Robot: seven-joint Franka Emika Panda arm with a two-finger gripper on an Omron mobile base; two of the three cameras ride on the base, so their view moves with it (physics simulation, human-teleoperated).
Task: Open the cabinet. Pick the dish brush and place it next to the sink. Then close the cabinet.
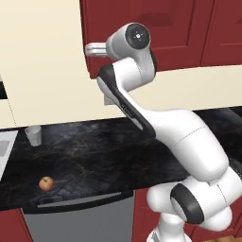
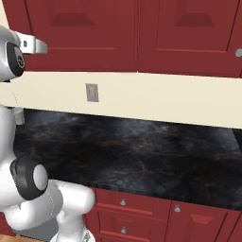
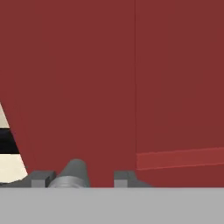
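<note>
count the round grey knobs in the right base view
4: one small round grey knob on right dark red wall cabinet, three on low red cabinets; others may be hidden.

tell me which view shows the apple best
The left base view: the apple sits whole on the dark counter, near its front edge. The right base and hand views give nothing of it.

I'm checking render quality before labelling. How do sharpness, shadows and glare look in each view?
Left base view: slightly soft, no glare, the apple and cup cast hardly any shadow on the counter. Right base view: even flat light, cabinet panels crisp. Hand view: flat red door surface, close and featureless; the end effector tips and grey knob look soft-edged.
</note>
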